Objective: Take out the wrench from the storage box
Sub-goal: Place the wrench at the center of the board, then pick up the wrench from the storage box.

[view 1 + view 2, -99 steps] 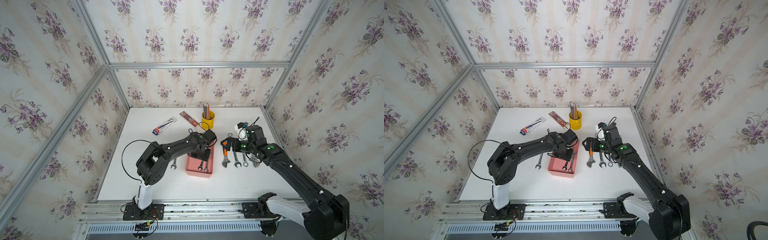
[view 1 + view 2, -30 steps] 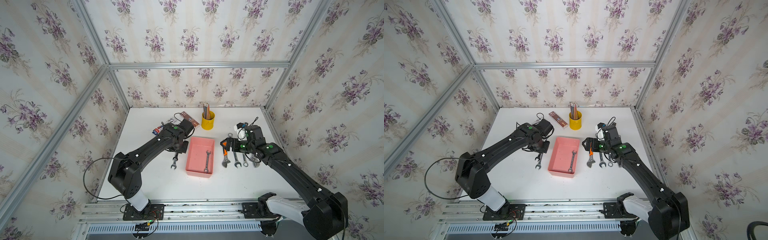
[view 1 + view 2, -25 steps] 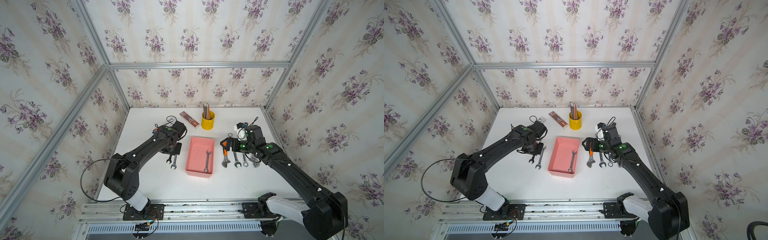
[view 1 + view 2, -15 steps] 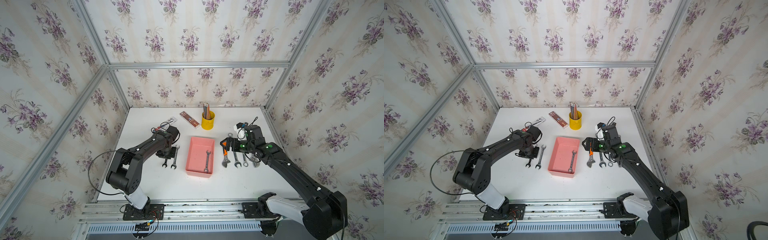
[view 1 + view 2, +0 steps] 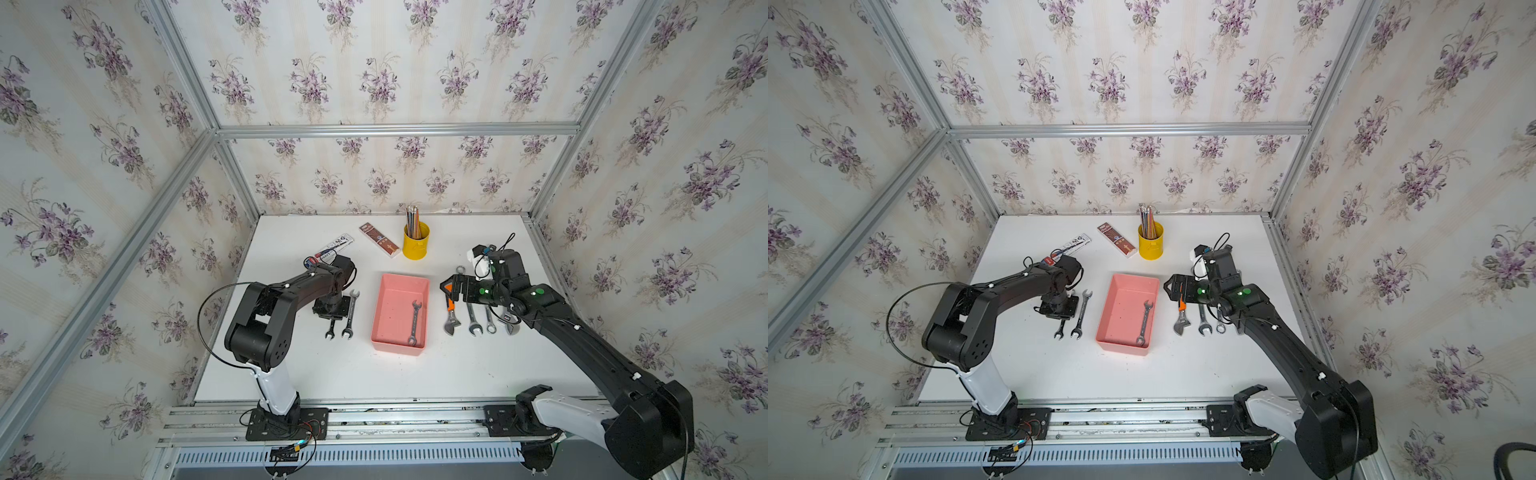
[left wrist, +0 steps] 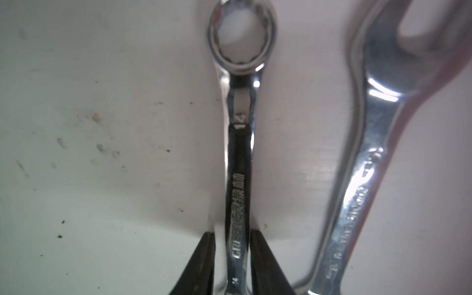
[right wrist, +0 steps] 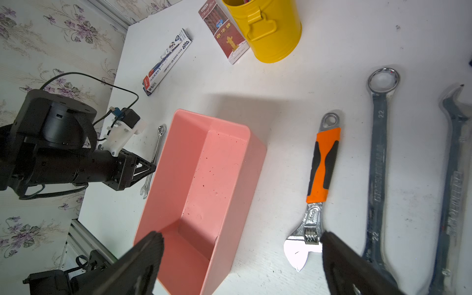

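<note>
With one wrench (image 5: 414, 322) lying in the box (image 5: 390, 291) by its 3 o'clock wall, the box could be pushed if that wall is struck by the wide-open right gripper (image 7: 241, 238), and the small wrench (image 6: 238, 153) at 9 o'clock could be dragged by the barely parted left gripper (image 6: 231, 235).

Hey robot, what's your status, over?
Left claw loosely straddling a small wrench on the table. Right claw open, empty. One wrench inside storage box. Nothing blocking it.

Walls (image 5: 374, 62) left, far and right: pale striped wallpaper with purple flower sprigs. Aluminium frame bars (image 5: 395, 129) run along the wall joints. White surface (image 5: 415, 378), lightly speckled. Metal rails (image 5: 395, 419) line its near edge. Lighting even.
</note>
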### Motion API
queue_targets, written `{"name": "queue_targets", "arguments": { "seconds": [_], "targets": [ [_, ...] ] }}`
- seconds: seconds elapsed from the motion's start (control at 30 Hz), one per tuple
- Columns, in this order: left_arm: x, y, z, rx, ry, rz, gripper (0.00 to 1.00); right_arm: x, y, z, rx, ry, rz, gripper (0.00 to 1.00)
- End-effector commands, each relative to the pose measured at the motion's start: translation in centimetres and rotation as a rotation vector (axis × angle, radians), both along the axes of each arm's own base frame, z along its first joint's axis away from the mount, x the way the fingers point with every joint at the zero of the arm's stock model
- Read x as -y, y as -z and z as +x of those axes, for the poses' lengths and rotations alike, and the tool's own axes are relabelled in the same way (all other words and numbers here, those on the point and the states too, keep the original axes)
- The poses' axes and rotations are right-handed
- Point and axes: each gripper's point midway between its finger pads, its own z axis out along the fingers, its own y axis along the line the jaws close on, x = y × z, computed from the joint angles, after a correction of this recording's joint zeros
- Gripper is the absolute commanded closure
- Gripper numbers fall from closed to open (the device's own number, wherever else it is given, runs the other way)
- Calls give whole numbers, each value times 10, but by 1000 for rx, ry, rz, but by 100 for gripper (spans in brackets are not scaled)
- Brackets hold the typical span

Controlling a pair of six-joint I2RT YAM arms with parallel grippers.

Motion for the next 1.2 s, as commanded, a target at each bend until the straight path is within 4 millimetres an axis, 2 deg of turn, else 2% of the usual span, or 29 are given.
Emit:
{"name": "queue_targets", "arguments": {
  "seconds": [0.0,0.13,0.23,0.33,0.5,0.67,0.77,0.93,1.03,1.17],
  "targets": [
    [3,2,1,-2,3,-18,63,-1,-4,3,16,0,7,0],
    [5,-13,3,16,-9,-31,54,-2,-5,5,19,-2,6,0],
    [15,-38,6,60,-22,-76,51,-2,-5,5,19,-5,6,0],
    [35,-69,9,118,-9,-118,49,-1,-5,4,20,-3,5,0],
    [92,-113,8,187,40,-231,47,1,-7,6,31,5,-8,0],
    [162,-132,4,210,120,-324,45,5,-8,7,37,18,-21,0],
    [195,-124,3,190,159,-356,45,8,-8,6,40,29,-30,0],
    [234,-105,5,167,227,-337,45,15,-8,3,46,52,-31,0],
    [244,-86,6,155,218,-323,45,18,-10,3,51,60,-33,0],
    [242,-60,0,127,211,-281,45,21,-11,3,52,63,-34,0]
  ]
}}
